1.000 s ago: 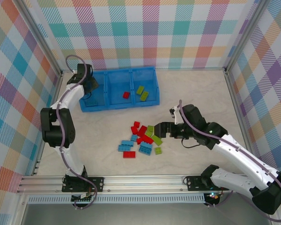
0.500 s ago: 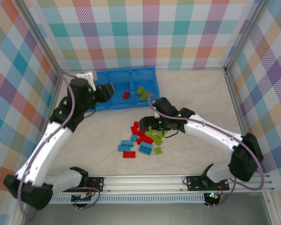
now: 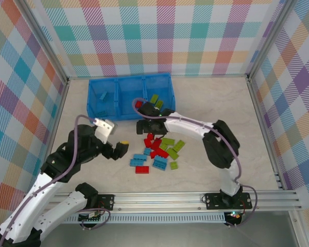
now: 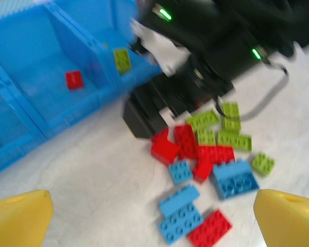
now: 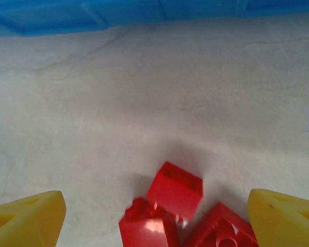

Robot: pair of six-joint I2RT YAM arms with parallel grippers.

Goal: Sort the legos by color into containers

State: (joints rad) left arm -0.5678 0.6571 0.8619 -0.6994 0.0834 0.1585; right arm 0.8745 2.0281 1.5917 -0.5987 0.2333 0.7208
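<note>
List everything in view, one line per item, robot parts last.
tray: one, bright blue, three compartments, far left of the table
tray blue bricks: two, light blue, left compartment
tray red brick: one, red, middle compartment
tray green bricks: two, lime green, right compartment
loose red bricks: about five, red, pile at table centre
loose blue bricks: five, light blue, near side of the pile
loose green bricks: five, lime green, right side of the pile
walls: plaid, pastel, around the table
left hand: one, yellow-tipped, open and empty, left of the pile
right hand: one, yellow-tipped, open and empty, between tray and pile
</note>
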